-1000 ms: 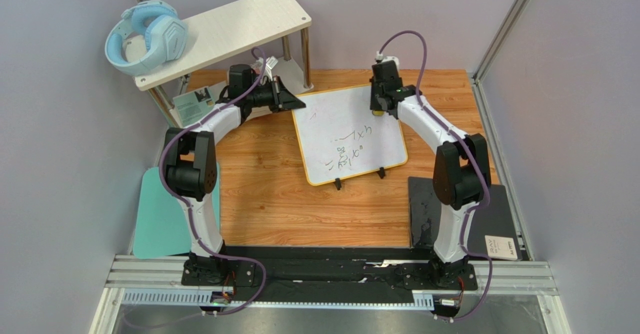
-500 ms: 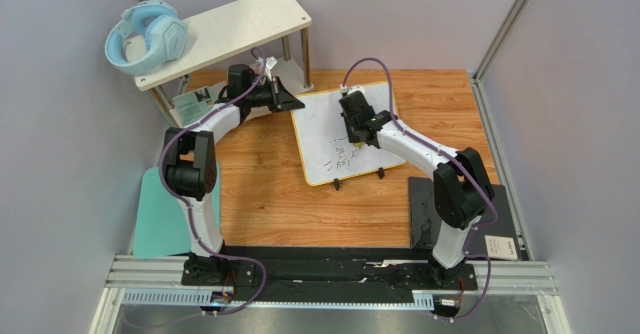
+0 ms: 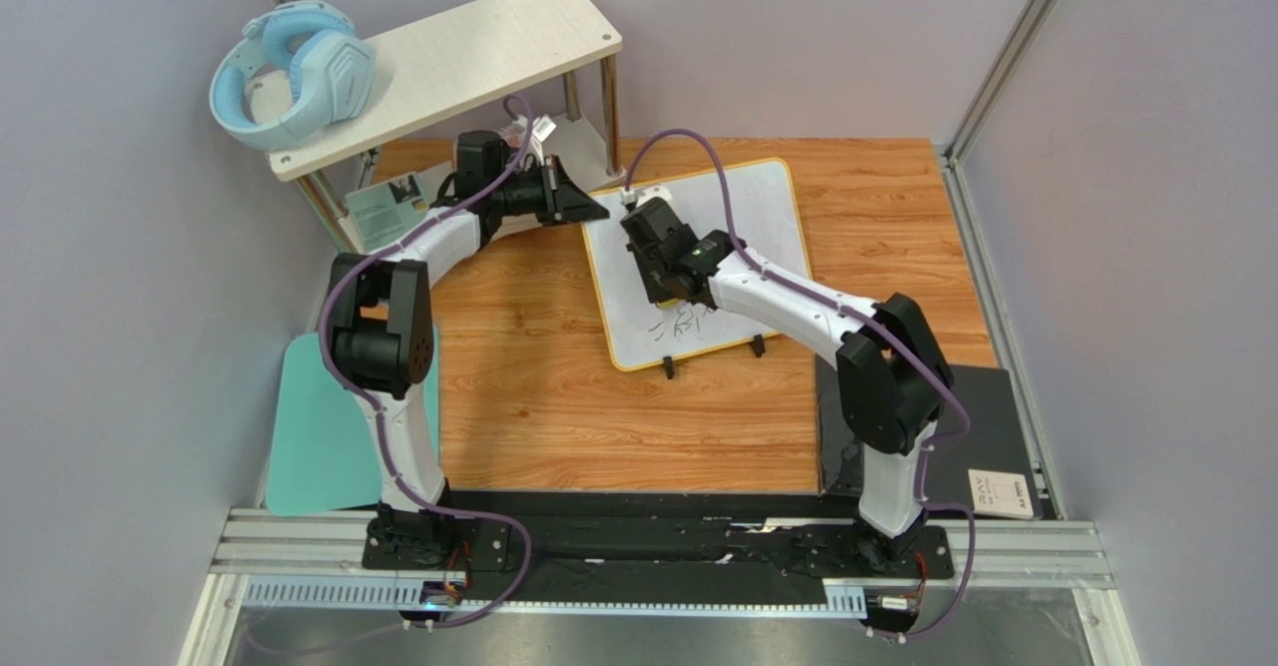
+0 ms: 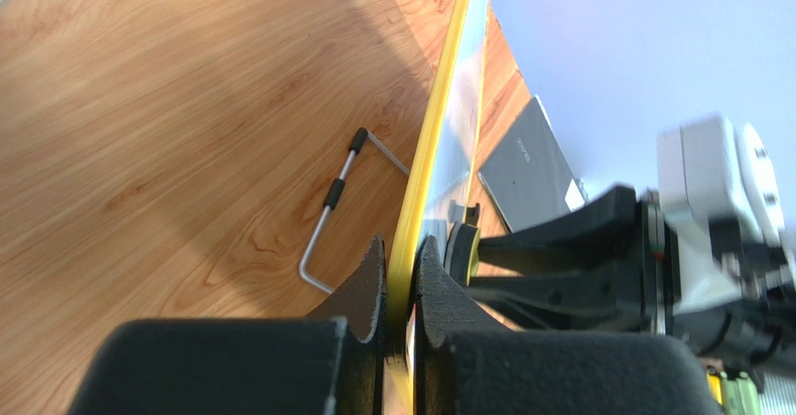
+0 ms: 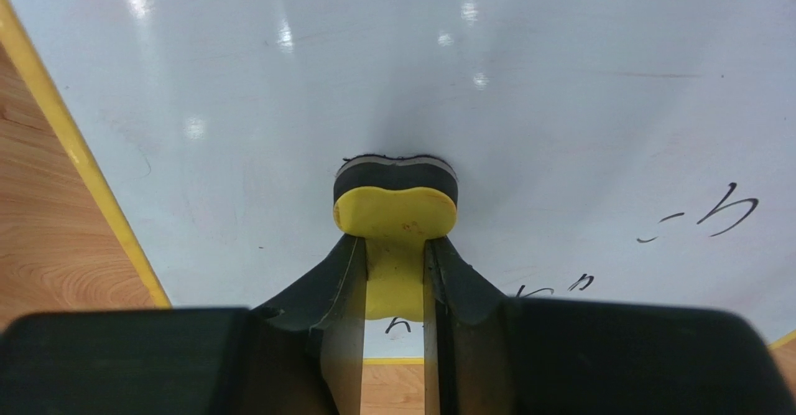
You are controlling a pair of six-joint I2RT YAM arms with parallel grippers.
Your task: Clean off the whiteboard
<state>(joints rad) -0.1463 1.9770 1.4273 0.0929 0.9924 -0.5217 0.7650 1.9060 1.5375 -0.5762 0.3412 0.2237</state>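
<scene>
Best from the right wrist is the yellow eraser point(image 5: 395, 196) seen, pinched by the right hand point(image 5: 394, 252) against the whiteboard point(image 3: 758, 217) propped on the bench point(image 3: 525, 382); overhead it is mostly hidden. The board's yellow edge is clamped by the left hand point(image 4: 400, 261).

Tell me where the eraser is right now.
Right wrist view, centre: the eraser is clamped in the right tool, its dark pad pressed on the whiteboard, left of some handwriting.

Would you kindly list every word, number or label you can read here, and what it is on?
No text can be quoted.
Whiteboard: partial handwritten strokes, not legible.
White label on the black mat: print too small.
Printed card under the shelf: too small.
</scene>
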